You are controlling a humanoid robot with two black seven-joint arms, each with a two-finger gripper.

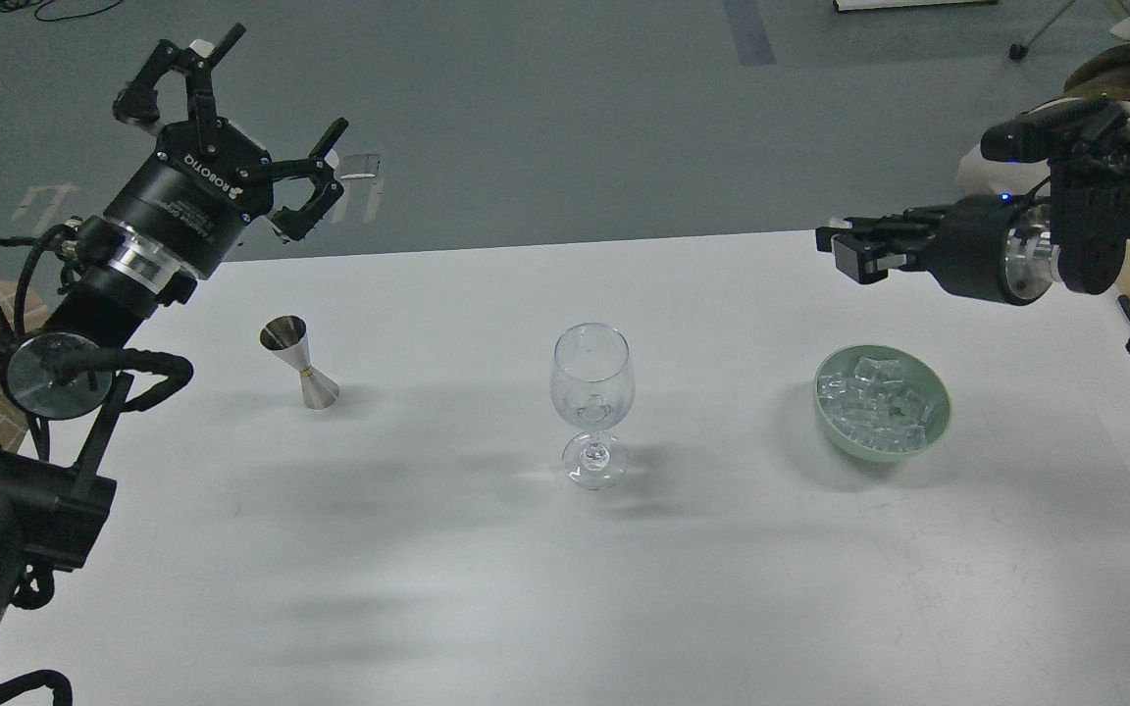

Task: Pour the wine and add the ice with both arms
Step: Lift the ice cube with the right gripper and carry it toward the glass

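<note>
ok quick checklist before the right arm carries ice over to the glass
1. Ice held in right pincer: cannot tell, fingers look closed but no cube shows between them.
2. Wine glass upright at table centre: ok.
3. Path from pincer to glass free of objects: ok.
4. Ice left in green bowl: ok, a heap of cubes.
5. Left pincer open, raised well away from the glass: ok.
6. Jigger standing, out of the way on the left: ok.

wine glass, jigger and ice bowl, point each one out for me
wine glass [592, 384], head view, on its bowl
jigger [300, 362], head view, on its narrow waist
ice bowl [940, 420], head view, on its green rim
</note>
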